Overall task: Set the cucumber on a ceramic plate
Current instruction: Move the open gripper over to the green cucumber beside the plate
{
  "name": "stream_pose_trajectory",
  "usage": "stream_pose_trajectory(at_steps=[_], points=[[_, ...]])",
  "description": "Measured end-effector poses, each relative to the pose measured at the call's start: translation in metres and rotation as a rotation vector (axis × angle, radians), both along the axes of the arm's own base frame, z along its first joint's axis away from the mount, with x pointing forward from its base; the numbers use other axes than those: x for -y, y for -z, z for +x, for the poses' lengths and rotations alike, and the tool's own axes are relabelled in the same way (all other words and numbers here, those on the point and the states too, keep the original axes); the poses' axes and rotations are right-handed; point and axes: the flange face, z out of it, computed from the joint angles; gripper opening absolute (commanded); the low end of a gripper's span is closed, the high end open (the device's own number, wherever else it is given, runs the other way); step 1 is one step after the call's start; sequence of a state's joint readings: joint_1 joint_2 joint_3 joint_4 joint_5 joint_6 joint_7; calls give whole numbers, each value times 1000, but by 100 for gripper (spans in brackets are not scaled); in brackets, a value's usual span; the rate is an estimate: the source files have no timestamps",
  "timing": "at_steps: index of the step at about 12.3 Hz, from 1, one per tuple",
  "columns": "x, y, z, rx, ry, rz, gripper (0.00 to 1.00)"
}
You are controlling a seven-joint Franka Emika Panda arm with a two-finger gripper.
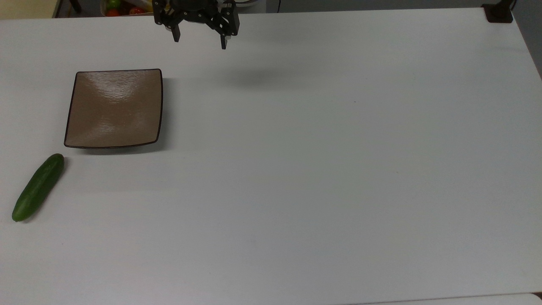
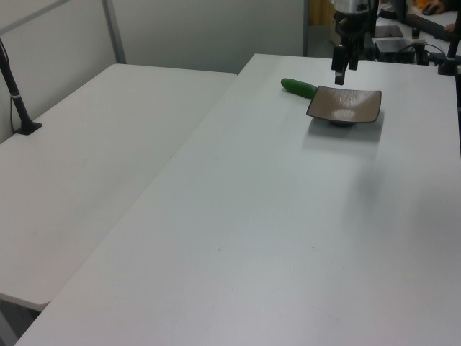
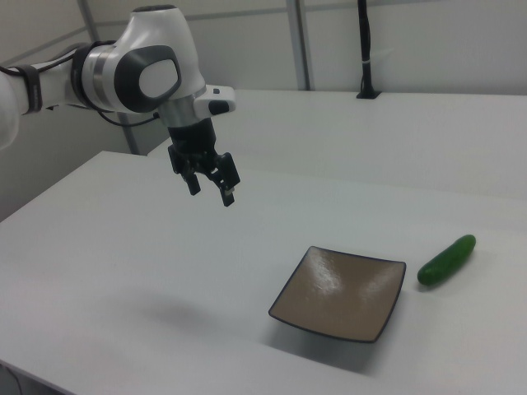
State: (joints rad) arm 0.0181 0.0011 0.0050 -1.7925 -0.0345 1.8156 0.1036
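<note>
a: hovering above the white bench (image 1: 296, 190), is the end effector (image 1: 199, 40) holding anything?

b: no, its fingers are spread wide and bare.

a: and the cucumber (image 1: 38, 187)?

b: lying on the bench just off a corner of the ceramic plate (image 1: 114, 109), not touching it.

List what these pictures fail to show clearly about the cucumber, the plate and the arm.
- Cucumber: in the left view its right-hand end is hidden behind the plate.
- Arm: in the top view the frame's upper edge cuts it off just above the claw; in the left view the upper edge cuts it too.
- Plate's underside: the plate itself hides it.
- Items past the table's far edge, top view: cut off, too small to name.
</note>
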Motion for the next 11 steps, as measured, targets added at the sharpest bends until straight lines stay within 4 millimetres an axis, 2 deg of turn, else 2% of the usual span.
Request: stream_pose_trajectory(at_steps=[10,11], points=[[1,0,0,1,3,11,100],[1,0,5,35,2,12,100]])
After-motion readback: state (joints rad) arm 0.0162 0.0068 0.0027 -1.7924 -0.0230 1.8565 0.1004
